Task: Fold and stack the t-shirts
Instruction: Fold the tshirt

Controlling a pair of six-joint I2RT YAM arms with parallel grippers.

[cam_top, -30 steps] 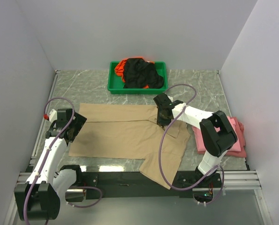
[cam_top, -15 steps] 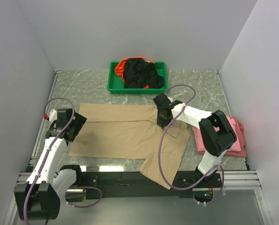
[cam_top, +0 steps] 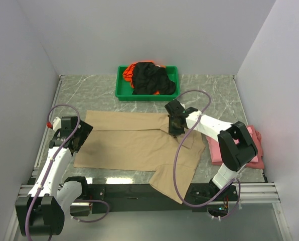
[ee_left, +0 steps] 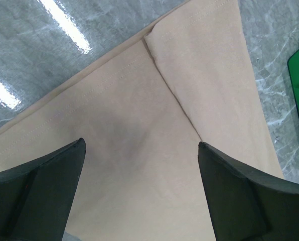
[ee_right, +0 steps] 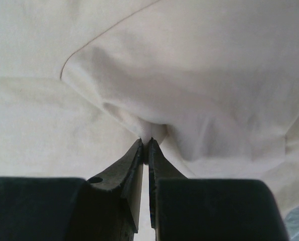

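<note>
A large tan t-shirt [cam_top: 134, 143] lies spread on the marble table, one part hanging over the near edge. My right gripper [cam_top: 173, 131] is shut on a pinch of its cloth near the right shoulder; the right wrist view shows the cloth [ee_right: 189, 95] bunched between the closed tips of that gripper [ee_right: 146, 143]. My left gripper [cam_top: 80, 136] is open over the shirt's left edge; in the left wrist view its gripper [ee_left: 142, 150] hovers over the cloth near the hem [ee_left: 204, 65]. A folded pink t-shirt [cam_top: 255, 150] lies at the right. Black [cam_top: 152, 78] and orange [cam_top: 129, 69] t-shirts fill the tray.
The green plastic tray [cam_top: 120, 90] stands at the back centre of the table. Grey walls close in the left, back and right sides. The right arm's purple cable [cam_top: 175, 155] loops over the tan shirt.
My right gripper has shifted slightly right and forward after closing on the tan cloth, and the right arm's elbow has swung right. The left arm has not moved.
</note>
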